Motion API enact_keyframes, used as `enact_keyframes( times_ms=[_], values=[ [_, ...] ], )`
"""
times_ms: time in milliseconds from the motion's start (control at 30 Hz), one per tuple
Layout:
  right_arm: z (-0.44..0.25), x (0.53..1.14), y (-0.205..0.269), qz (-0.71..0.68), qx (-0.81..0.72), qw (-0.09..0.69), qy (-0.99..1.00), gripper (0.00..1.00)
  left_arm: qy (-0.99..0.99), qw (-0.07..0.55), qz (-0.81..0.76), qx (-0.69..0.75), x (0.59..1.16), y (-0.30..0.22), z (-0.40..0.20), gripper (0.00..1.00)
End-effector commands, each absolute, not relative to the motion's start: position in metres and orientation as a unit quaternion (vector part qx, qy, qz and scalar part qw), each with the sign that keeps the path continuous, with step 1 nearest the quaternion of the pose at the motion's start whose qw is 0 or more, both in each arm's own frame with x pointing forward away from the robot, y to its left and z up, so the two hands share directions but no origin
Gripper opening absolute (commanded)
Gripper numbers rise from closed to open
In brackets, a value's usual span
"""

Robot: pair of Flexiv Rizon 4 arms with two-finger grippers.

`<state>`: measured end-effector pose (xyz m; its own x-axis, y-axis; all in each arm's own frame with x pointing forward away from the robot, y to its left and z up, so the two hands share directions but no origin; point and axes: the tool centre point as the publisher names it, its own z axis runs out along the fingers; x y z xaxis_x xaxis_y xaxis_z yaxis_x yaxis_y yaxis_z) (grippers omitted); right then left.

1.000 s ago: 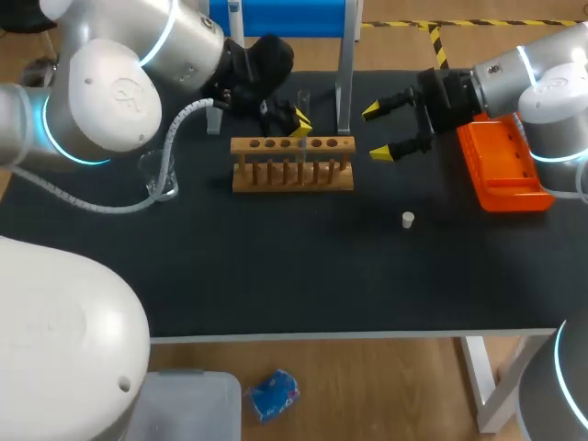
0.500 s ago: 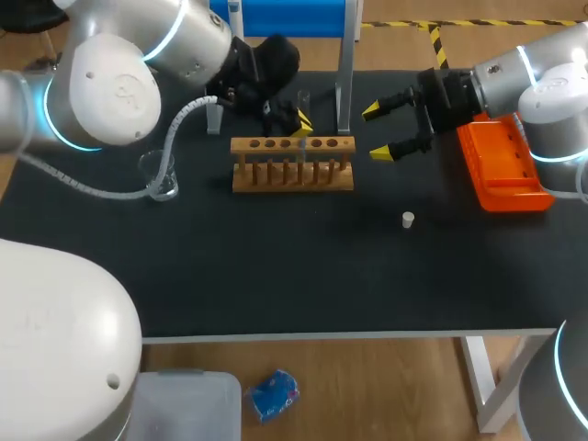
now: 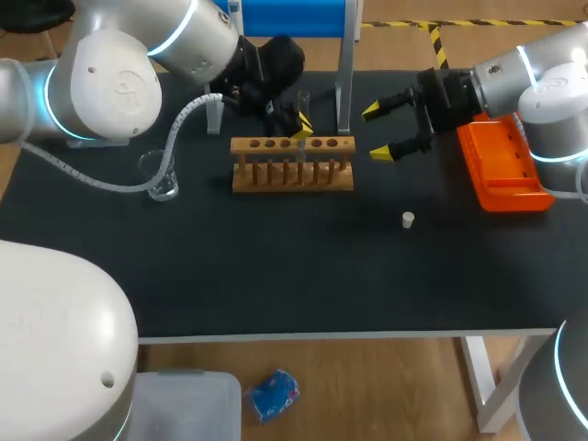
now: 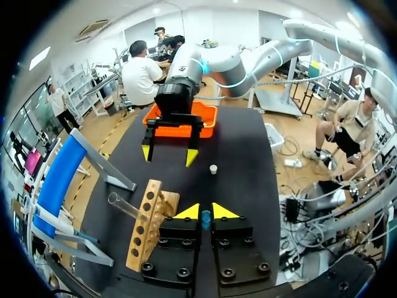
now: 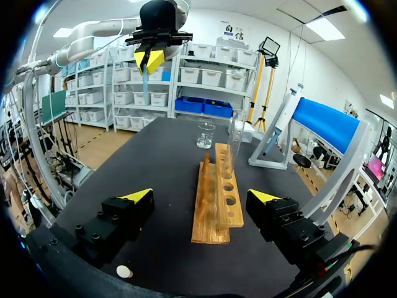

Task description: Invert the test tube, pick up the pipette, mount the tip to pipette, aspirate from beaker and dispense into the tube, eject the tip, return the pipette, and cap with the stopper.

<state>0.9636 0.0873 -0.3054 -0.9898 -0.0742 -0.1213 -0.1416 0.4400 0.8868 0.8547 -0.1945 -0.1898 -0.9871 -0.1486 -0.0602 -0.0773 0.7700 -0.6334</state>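
Clamping the pipette tip in the left gripper (image 4: 205, 212), with fingers drawn in to a narrow gap on the plastic, and hanging it upright over the rack (image 3: 292, 165) near the middle of the table's (image 3: 276, 276) far edge. Holding the right gripper (image 3: 375, 132) spread wide with nothing in it, just off the rack's right end. Leaving the stopper (image 3: 408, 219) lying alone toward the right of the table and the beaker (image 3: 162, 176) standing toward the left edge.

Judging the tip-mounting step as still ahead, and watching for these:
- Gripping thin round plastic between two small pads, so risking a slip or a swing while mounting it.
- Mounting off-centre, so risking jamming the tip on the pipette's end rather than seating it.
- Passing close by the tube (image 5: 234, 139) standing in the rack, so risking knocking it or tipping the rack.
- Squeezing too hard, so risking bending the plastic.
- Possibly crowding the two grippers as well, with the right one waiting so near the rack.
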Motion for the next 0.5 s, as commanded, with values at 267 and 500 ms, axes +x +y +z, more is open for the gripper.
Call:
enact_keyframes(
  times_ms=[267,500],
  values=[
    [-0.301,0.960,0.089,0.523,-0.063,0.041,0.849,1.00,0.940,0.052,-0.333,-0.060,0.855,-0.194,-0.189,0.00],
    [-0.270,0.929,0.114,0.557,-0.049,0.066,0.827,1.00,0.940,0.052,-0.333,-0.060,0.855,-0.194,-0.189,0.00]
  ],
)
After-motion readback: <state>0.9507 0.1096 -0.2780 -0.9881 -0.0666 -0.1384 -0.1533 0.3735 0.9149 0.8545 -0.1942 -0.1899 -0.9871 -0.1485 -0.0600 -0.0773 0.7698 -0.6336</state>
